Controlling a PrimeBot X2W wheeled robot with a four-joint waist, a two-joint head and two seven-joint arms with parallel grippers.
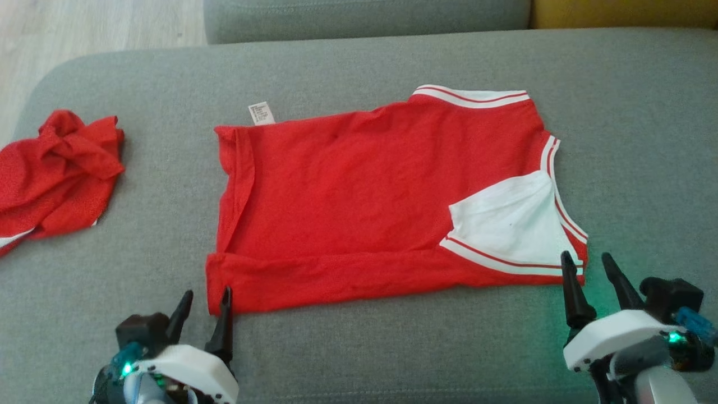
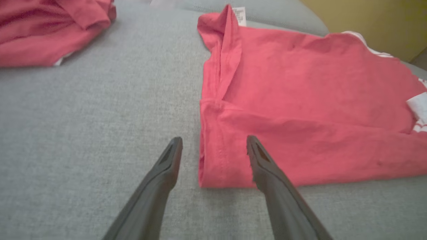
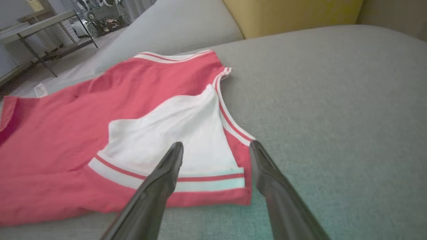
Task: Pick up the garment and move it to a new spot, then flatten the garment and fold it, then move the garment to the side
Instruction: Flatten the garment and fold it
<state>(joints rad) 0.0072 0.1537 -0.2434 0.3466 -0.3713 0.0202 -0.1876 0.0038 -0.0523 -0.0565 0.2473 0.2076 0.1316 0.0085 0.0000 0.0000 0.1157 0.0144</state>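
Observation:
A red garment (image 1: 364, 196) with white striped trim and a white panel lies spread flat on the grey sofa seat (image 1: 348, 348). Its near edge is folded over, and a white label sticks out at the far left corner. My left gripper (image 1: 206, 298) stands open at the near left corner (image 2: 213, 166), one finger over the cloth and one beside it on the seat. At the near right corner (image 3: 233, 193), by the white panel (image 3: 173, 140), my right gripper (image 1: 588, 262) is open with its fingers straddling the striped hem. Nothing is held.
A second red garment (image 1: 53, 171) lies crumpled at the seat's left end, near the rounded edge. The sofa back (image 1: 364, 19) runs along the far side, with a yellow cushion (image 1: 622, 12) at the right. Wood floor (image 1: 84, 28) shows beyond the left end.

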